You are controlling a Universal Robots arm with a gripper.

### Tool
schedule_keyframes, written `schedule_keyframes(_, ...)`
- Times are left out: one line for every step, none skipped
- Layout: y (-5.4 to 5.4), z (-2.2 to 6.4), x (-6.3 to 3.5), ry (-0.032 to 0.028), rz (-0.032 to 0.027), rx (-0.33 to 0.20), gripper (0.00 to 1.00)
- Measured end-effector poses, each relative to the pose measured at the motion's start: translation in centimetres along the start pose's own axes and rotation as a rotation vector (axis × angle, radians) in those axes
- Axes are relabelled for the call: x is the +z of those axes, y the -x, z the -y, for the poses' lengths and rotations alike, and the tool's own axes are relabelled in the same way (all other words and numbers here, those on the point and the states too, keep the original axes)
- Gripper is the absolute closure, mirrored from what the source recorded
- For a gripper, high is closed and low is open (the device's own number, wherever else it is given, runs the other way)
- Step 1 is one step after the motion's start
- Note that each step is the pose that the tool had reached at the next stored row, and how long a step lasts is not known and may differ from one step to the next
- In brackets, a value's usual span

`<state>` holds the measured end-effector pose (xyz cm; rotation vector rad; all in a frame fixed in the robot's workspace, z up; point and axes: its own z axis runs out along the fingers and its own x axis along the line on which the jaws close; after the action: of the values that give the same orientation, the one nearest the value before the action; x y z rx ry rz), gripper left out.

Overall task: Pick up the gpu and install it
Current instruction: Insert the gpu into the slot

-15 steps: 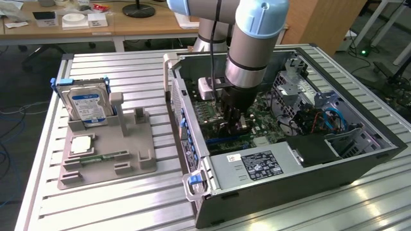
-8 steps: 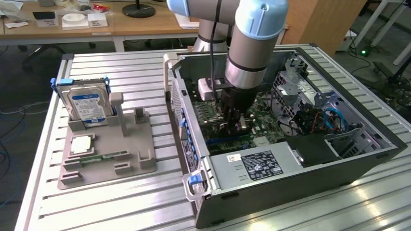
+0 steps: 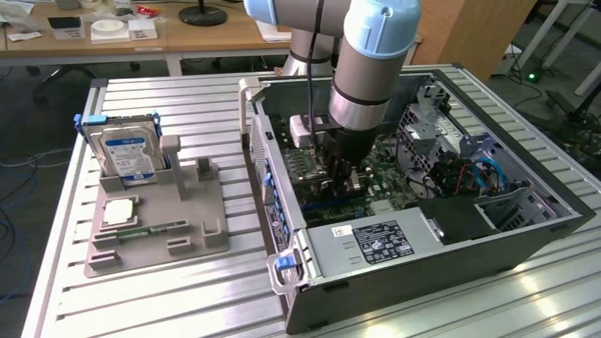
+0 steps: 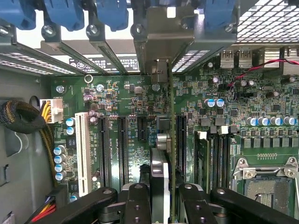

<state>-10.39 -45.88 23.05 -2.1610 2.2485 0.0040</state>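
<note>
At the exterior view's left we see a grey holder tray [image 3: 150,232] on the slatted metal bench [image 3: 169,303], with a silver hard drive [image 3: 129,156] standing upright in its far slot, a flat square chip [image 3: 123,210] lying on it and a narrow green memory stick [image 3: 155,229] lying near its front. The tray sits well apart from the open computer case [image 3: 469,246], with bare bench between them.

Moving right, the case lies open side up, its near wall [image 3: 272,176] standing tall beside the tray. The arm [image 3: 371,63] comes straight down into the middle of the case, and the gripper [image 3: 340,176] hangs low over the motherboard [image 3: 395,179], between that near wall and the drive cage at the exterior view's right. The power supply [image 3: 376,243] lies just in front of it.

In the wrist view, we see the gpu [image 4: 161,172] edge-on between the two black fingers [image 4: 135,205]; the jaws are partly closed and clamp it from both sides. The card stands upright, its silver bracket [image 4: 161,46] reaching to the rear slot openings of the case, among the blue latches [image 4: 112,14]. Its lower edge lines up over the motherboard [image 4: 131,116] in the gap between two black expansion slots [image 4: 122,144]; whether it is seated we cannot tell. Room is tight: slots flank the card closely, the white slot [image 4: 83,154] and a braided cable bundle [image 4: 21,119] lie farther to one side, memory slots and the processor socket [image 4: 266,182] to the other.
</note>
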Motion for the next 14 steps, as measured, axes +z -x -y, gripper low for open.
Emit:
schedule_keyframes(0.00,0.00,0.01,0.0000,0.0000,0.000,0.72)
schedule_keyframes(0.00,0.00,0.02,0.0000,0.0000,0.000,0.72)
schedule_keyframes(0.00,0.00,0.02,0.0000,0.0000,0.000,0.72)
schedule_keyframes(0.00,0.00,0.02,0.0000,0.0000,0.000,0.72)
schedule_keyframes(0.00,0.00,0.02,0.0000,-0.0001,0.000,0.72)
schedule_keyframes(0.01,-0.01,0.06,-0.0001,0.0001,0.000,0.72)
schedule_keyframes(0.01,-0.01,0.11,-0.0001,0.0002,0.000,0.72)
schedule_keyframes(0.00,-0.01,0.12,0.0000,0.0000,0.000,0.72)
schedule_keyframes(0.00,-0.01,0.12,0.0000,-0.0001,0.000,0.72)
schedule_keyframes(0.00,-0.01,0.11,0.0001,-0.0002,0.000,0.72)
schedule_keyframes(0.00,-0.01,0.11,0.0001,-0.0001,0.000,0.72)
schedule_keyframes(0.00,-0.01,0.15,0.0001,-0.0002,0.000,0.72)
schedule_keyframes(-0.01,-0.02,0.24,0.0001,-0.0003,0.000,0.72)
schedule_keyframes(-0.01,-0.02,0.33,0.0002,-0.0004,0.000,0.72)
